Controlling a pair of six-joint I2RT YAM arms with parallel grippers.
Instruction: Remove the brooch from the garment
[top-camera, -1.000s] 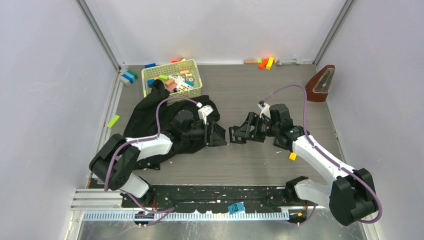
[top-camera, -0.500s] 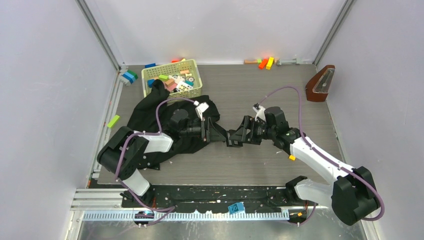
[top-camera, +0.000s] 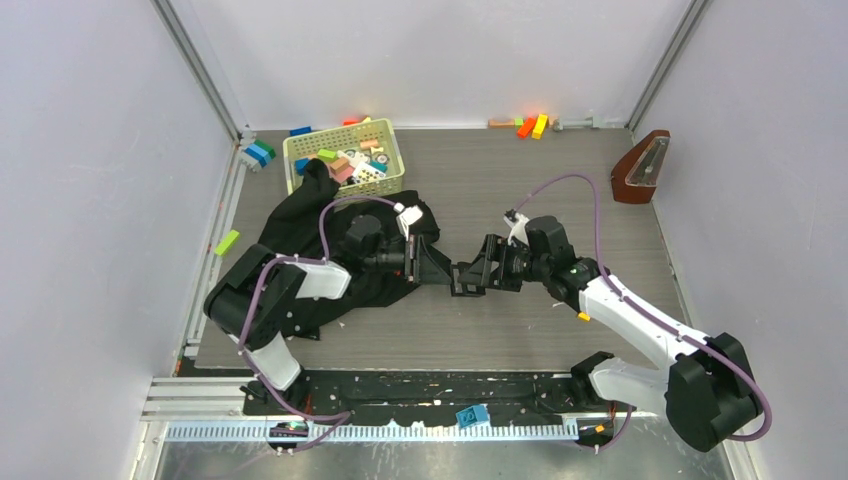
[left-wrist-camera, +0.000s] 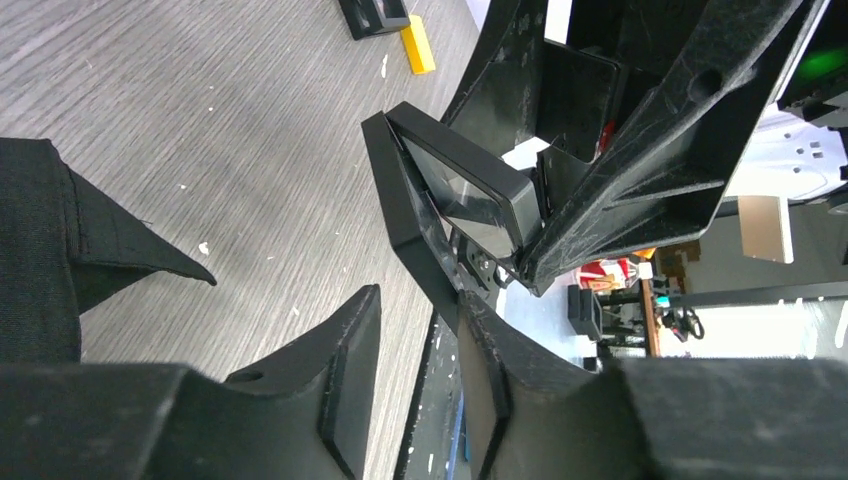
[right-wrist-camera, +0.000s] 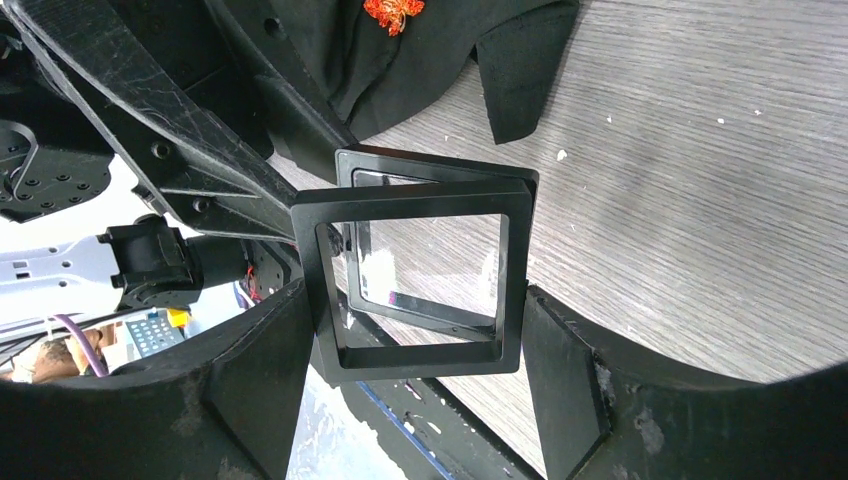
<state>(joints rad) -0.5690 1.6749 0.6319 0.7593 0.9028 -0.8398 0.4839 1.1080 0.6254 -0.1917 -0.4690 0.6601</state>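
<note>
The black garment (top-camera: 300, 225) lies crumpled at the left middle of the table, under my left arm. The brooch (right-wrist-camera: 393, 10) is a tiny orange-red ornament on the garment (right-wrist-camera: 420, 60), at the top edge of the right wrist view; I cannot make it out in the top view. My right gripper (top-camera: 467, 280) (right-wrist-camera: 418, 295) is shut on a small square black frame (right-wrist-camera: 420, 280) with a clear pane, holding it by two opposite edges. My left gripper (top-camera: 438, 268) (left-wrist-camera: 415, 300) is open, its fingertips right at the frame (left-wrist-camera: 460, 185); one thin leaf of the frame touches a fingertip.
A pale green basket (top-camera: 300, 150) of toy blocks stands behind the garment. Orange and yellow blocks (top-camera: 530, 125) lie at the back wall and a brown wedge-shaped object (top-camera: 643, 165) at the back right. A yellow block (top-camera: 583, 315) lies by my right arm, a green one (top-camera: 227, 242) at the left edge.
My right gripper has carried the frame left and my left gripper has stayed about where it was, so the two now meet at the frame. Little moved in the last half second.
</note>
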